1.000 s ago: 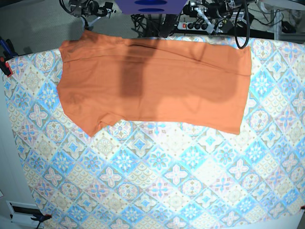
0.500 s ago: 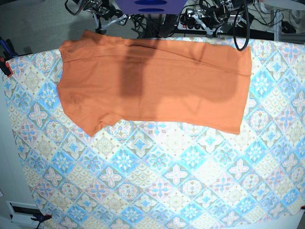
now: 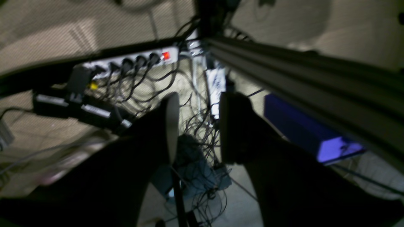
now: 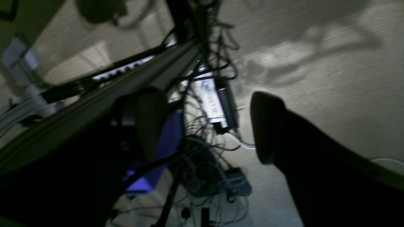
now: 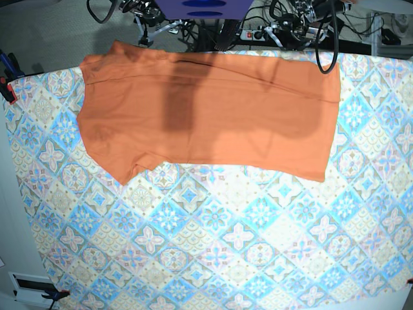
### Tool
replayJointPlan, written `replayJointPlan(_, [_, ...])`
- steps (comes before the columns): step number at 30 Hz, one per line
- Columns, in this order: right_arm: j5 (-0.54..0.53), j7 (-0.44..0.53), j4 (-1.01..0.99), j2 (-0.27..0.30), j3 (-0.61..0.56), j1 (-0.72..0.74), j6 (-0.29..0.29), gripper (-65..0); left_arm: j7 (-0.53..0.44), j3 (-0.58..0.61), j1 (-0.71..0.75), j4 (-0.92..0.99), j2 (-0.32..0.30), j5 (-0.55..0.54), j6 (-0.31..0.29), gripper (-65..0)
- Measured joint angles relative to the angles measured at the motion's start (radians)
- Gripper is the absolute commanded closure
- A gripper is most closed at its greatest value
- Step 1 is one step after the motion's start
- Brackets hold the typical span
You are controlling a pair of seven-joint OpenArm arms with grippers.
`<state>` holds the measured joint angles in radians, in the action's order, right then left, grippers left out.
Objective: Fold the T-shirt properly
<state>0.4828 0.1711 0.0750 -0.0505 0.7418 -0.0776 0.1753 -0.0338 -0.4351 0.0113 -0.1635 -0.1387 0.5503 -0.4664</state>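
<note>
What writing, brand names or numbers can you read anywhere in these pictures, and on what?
White adapter block among the cables, right wrist view: dark lettering, too blurred to read.
Same white block in the left wrist view: marks, unreadable.
T-shirt: plain, no print.
Tablecloth: pattern only, no words.

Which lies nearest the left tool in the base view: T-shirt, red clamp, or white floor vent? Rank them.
1. T-shirt, just below the left tool, top right.
2. Red clamp, far left edge.
3. White vent, bottom-left corner.

Probably a robotics lab: power strip (image 3: 126,64), tangled cables (image 3: 202,145), aluminium frame rail (image 3: 303,78) behind the table.
</note>
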Motion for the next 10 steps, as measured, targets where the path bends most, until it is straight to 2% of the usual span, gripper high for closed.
replayJointPlan(6, [0.002, 0.0, -0.002, 0.007, -0.002, 0.0, 0.003, -43.2, 0.008, 0.0, -0.021, 0.006, 0.037, 0.002, -0.004, -18.8])
replayJointPlan(10, [0.008, -0.003, -0.002, 0.041, -0.007, -0.002, 0.003, -43.2, 0.0, -0.001, -0.043, -0.004, 0.054, -0.005, 0.0, -18.8])
